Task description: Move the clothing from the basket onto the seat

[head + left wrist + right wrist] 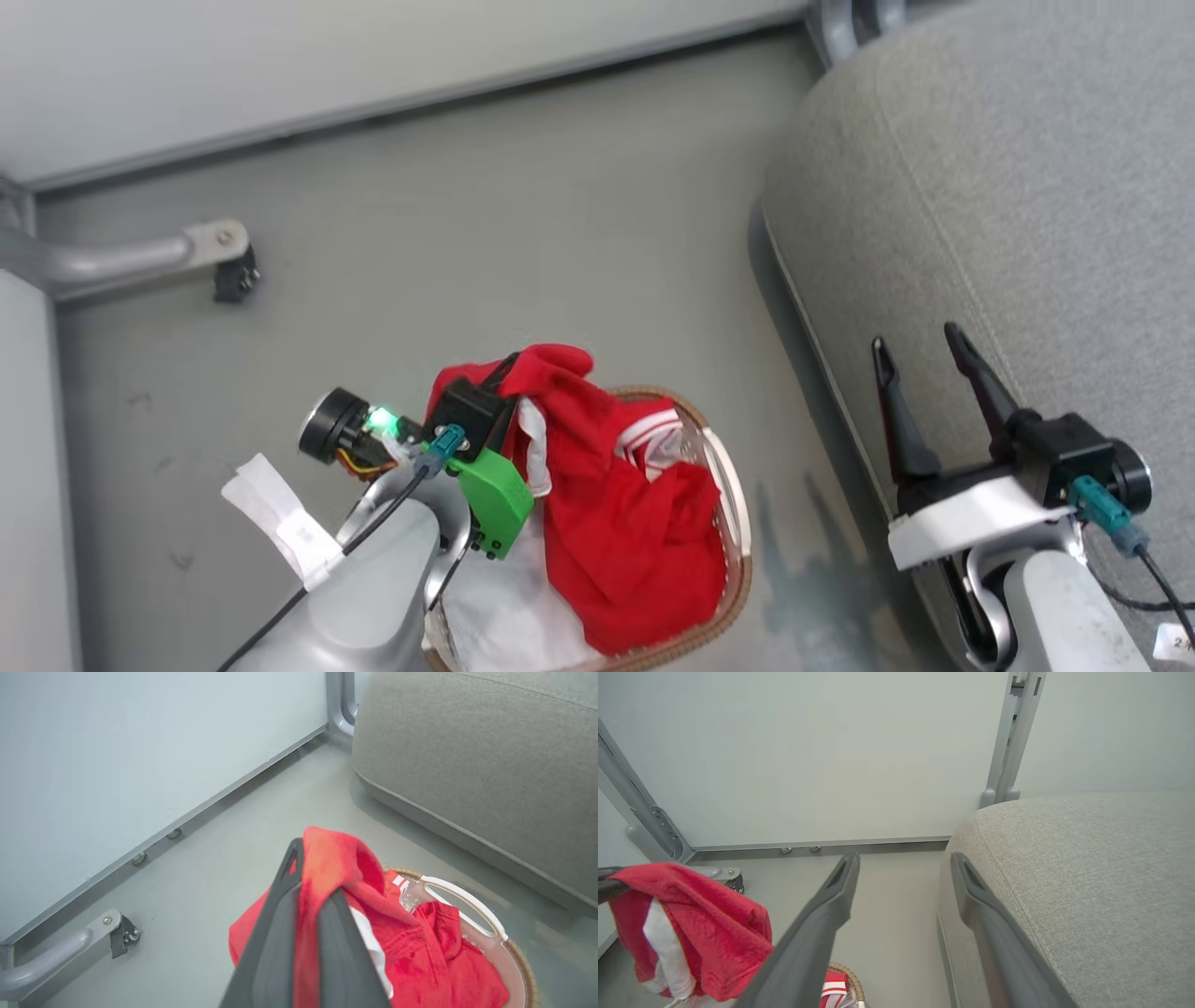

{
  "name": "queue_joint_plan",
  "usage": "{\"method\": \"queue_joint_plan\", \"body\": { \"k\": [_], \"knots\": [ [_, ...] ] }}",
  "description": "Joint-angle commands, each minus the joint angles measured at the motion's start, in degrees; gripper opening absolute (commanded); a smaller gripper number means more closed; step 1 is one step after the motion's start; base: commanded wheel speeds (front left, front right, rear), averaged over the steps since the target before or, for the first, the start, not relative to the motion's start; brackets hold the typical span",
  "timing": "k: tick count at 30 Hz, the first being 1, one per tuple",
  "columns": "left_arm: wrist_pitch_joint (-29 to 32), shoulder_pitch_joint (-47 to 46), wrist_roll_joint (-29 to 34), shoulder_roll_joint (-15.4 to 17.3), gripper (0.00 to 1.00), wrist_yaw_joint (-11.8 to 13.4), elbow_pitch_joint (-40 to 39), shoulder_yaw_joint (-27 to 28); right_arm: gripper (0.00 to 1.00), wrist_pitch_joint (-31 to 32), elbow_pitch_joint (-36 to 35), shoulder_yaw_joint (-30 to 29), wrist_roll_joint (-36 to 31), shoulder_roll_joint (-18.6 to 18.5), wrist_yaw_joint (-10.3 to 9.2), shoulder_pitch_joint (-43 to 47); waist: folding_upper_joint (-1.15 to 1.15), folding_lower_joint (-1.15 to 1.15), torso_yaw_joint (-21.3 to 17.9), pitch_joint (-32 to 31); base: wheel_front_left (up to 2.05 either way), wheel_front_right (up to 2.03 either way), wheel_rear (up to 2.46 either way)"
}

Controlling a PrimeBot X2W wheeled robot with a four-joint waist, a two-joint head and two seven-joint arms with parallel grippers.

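Note:
Red clothing (616, 504) with white trim is lifted partly out of the white basket (724, 467) with a brown woven rim, which stands on the floor left of the grey seat (1008, 187). My left gripper (310, 858) is shut on a fold of the clothing (336, 858), holding it above the basket (472, 907); the rest drapes down inside. My right gripper (920, 341) stands open over the seat's left edge, nothing between its fingers. From the right wrist, the raised clothing (691, 924) hangs at the left and the seat (1087, 868) lies to the right.
A pale wall panel (327, 65) with a grey base rail runs along the back. A grey metal leg with a caster (219, 257) stands on the floor at the left. A grey upright post (1013, 737) rises behind the seat. White clothing (504, 607) shows in the basket.

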Motion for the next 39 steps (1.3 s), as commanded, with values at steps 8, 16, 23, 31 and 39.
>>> {"method": "queue_joint_plan", "body": {
  "k": [8, 16, 23, 31, 39],
  "knots": [
    [0.2, -3.3, 1.7, 3.9, 0.00, -1.5, -8.7, -3.3, 1.00, -0.3, 1.0, 0.5, -1.3, -0.2, -0.04, 5.0, 0.00, 0.00, 2.7, -13.6, 0.00, 0.00, 0.00],
    [4.0, -11.5, 1.8, 7.9, 0.00, -2.1, -17.2, -7.4, 1.00, -0.3, 0.9, 2.4, -1.9, -0.2, -0.04, 6.2, 0.00, 0.00, 2.8, -16.3, 0.00, 0.00, 0.00],
    [6.8, -18.8, -0.5, 10.5, 0.00, -2.0, -22.4, -10.0, 1.00, -0.3, 0.6, 5.0, -2.7, -0.2, -0.04, 4.5, 0.00, 0.00, 2.6, -16.8, 0.00, 0.00, 0.00],
    [8.4, -24.1, -2.6, 11.7, 0.00, -2.0, -25.5, -10.7, 1.00, -0.3, 0.6, 8.6, -3.6, -0.2, -0.04, 1.6, 0.00, 0.00, 2.8, -16.9, 0.00, 0.00, 0.00],
    [9.4, -25.2, -3.6, 11.7, 0.00, -2.0, -26.9, -12.4, 1.00, -0.3, 1.4, 10.6, -5.7, -0.2, -0.04, -3.7, 0.00, 0.00, 3.2, -16.5, 0.00, 0.00, 0.00]
  ]
}}
